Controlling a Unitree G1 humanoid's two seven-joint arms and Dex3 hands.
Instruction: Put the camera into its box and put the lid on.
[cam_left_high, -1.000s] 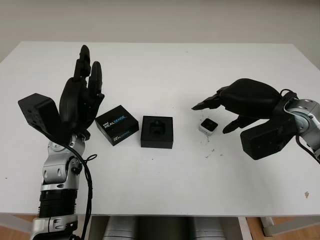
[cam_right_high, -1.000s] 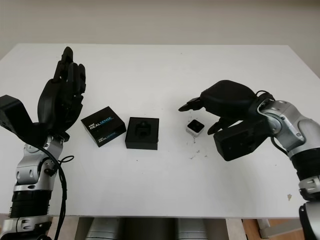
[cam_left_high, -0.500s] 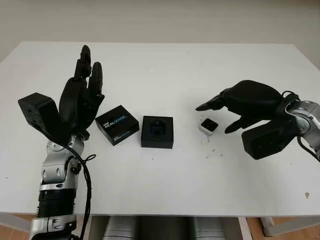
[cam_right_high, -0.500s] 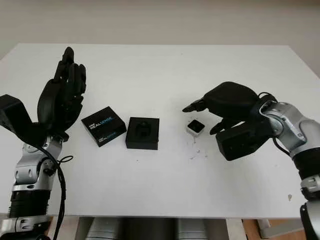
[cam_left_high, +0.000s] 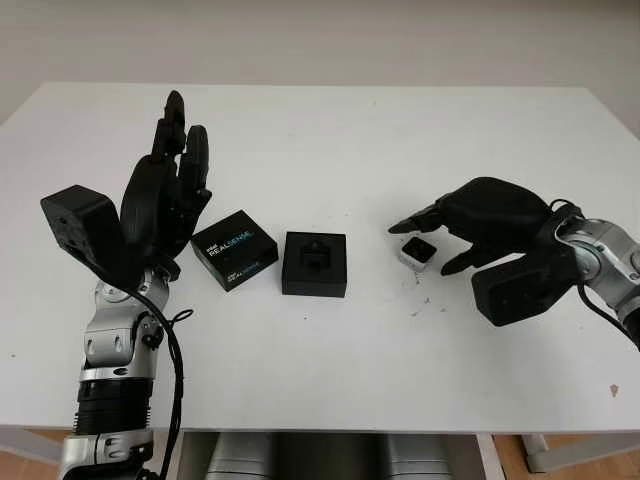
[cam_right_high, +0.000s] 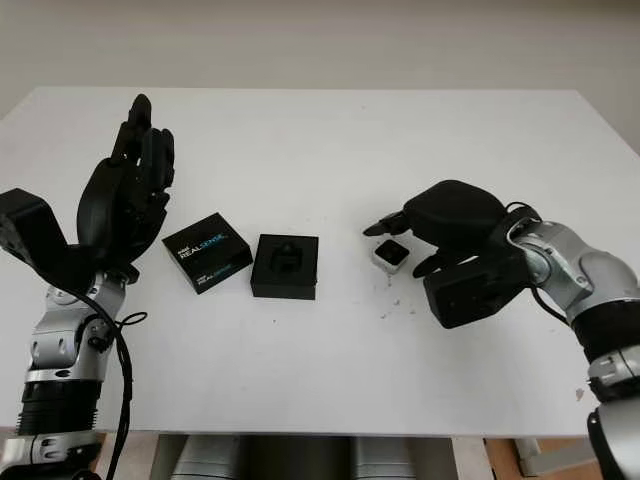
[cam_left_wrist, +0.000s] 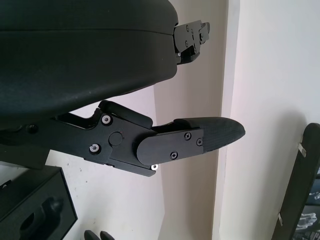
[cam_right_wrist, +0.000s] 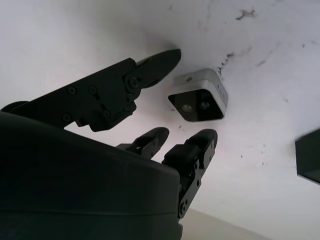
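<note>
The small white camera (cam_left_high: 416, 251) with a black face lies on the table, right of centre. My right hand (cam_left_high: 424, 246) is open and low over it. Two fingers (cam_right_wrist: 196, 149) are on one side of the camera (cam_right_wrist: 199, 97) and the thumb (cam_right_wrist: 150, 67) is on the other, neither touching it. The open black box (cam_left_high: 314, 263) with its moulded insert sits at the middle. Its lid (cam_left_high: 233, 249), printed REALSENSE, lies just left of it. My left hand (cam_left_high: 165, 195) is open, raised upright above the table to the left of the lid.
The white table (cam_left_high: 330, 130) stretches far behind the objects. A few dark specks (cam_left_high: 426, 302) mark the surface just in front of the camera. The table's front edge runs close before both arms.
My right hand has sunk lower and drawn in around the camera, its fingers now straddling it. The left hand, box and lid have stayed put.
</note>
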